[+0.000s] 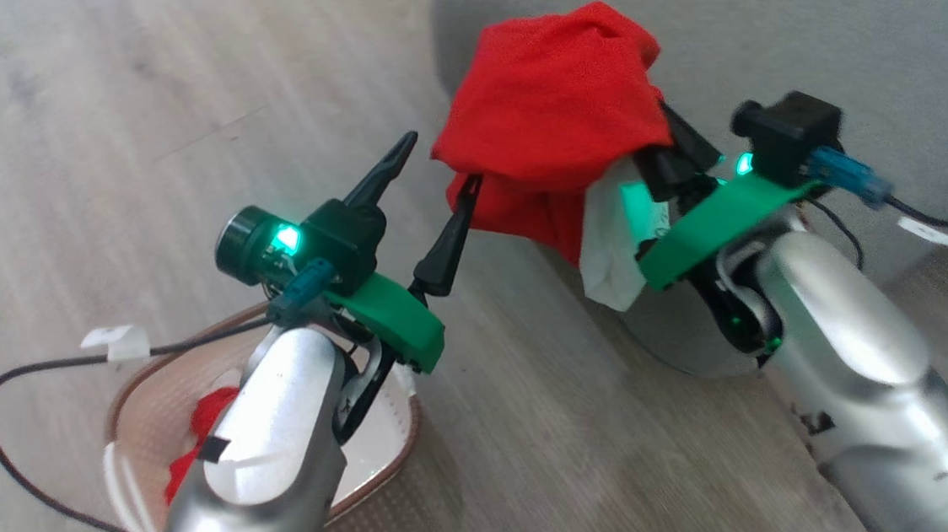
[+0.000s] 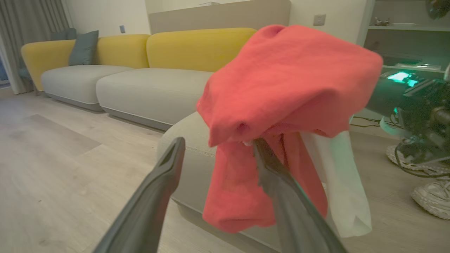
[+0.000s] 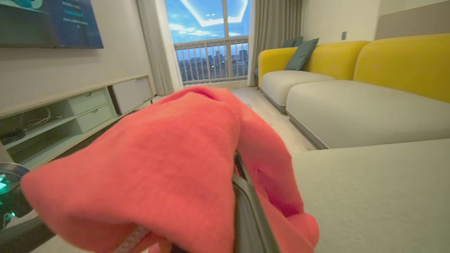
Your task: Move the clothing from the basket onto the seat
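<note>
Red clothing (image 1: 547, 116), one bundle, hangs over the grey seat (image 1: 759, 24) at twelve o'clock, pinched in the right gripper (image 1: 673, 157); the left gripper (image 1: 442, 163) gapes wide. One red piece (image 1: 210, 409) lies in the basket (image 1: 403, 441), seven o'clock.

Head view: taken from above, tilted steeply down onto the floor (image 1: 48, 122); both forearms (image 1: 269, 451) lie close below the lens.
Left wrist view: taken low, sighted along the left gripper (image 2: 218, 141); red clothing (image 2: 288, 80) at close range, yellow sofa (image 2: 200, 49) behind.
Right wrist view: clothing almost against the lens, same sofa beyond.
Clothing and grey seat (image 1: 759, 24) are shared by all three.
</note>
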Robot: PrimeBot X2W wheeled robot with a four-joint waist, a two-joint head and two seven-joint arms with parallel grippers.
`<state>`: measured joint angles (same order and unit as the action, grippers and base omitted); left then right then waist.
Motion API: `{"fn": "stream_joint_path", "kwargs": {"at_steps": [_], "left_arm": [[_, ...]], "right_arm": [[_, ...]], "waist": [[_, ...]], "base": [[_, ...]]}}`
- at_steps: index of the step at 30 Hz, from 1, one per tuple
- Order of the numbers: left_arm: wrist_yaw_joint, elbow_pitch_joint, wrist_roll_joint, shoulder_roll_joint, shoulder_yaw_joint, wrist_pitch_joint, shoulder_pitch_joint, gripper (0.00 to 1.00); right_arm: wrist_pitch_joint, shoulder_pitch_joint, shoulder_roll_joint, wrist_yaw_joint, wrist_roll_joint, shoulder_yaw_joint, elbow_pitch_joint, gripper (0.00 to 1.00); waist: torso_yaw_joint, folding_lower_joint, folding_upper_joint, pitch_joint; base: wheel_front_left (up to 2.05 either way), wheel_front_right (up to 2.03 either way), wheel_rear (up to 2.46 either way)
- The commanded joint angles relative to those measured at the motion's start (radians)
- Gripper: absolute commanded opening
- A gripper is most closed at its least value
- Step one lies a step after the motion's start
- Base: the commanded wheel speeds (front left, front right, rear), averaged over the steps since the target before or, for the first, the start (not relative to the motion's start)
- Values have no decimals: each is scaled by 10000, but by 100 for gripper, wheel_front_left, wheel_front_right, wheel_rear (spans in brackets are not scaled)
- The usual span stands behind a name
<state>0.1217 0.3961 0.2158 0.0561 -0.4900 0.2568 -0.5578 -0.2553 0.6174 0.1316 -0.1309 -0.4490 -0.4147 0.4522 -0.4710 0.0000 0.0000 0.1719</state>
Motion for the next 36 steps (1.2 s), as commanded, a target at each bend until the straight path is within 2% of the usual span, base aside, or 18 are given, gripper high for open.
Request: {"fn": "stream_joint_path", "kwargs": {"at_steps": [1,10,17,26,31,36], "left_arm": [[64,-352,5,82,273,49,-251,100],[86,-196,127,1,-212,49,-518,100],[88,-189,138,204,-641,49,-799,100],[89,-315,86,698,-1184,49,-1408,100],[89,-331,95,933,-1430,49,-1760,100],[89,-449,95,937,-1702,49,-2095,100]], "right_arm": [[-65,-134,-54,2,82,224,-557,0],[-65,-1395,-3,2,628,1617,-1649,0],[-65,-854,-4,2,1456,2910,-2120,0],[-65,1607,822,2,1962,4975,-963,0],[-65,3177,1459,2,2070,6112,188,0],[-65,4562,1968,2,2264,7436,1364,0]], "waist": [[-559,0,0,24],[-699,0,0,492],[-703,0,0,1468],[2,0,0,3164],[459,0,0,4012],[1005,0,0,4732]], "base": [[0,0,0],[0,0,0],[0,0,0],[0,0,0],[0,0,0],[0,0,0]]}}
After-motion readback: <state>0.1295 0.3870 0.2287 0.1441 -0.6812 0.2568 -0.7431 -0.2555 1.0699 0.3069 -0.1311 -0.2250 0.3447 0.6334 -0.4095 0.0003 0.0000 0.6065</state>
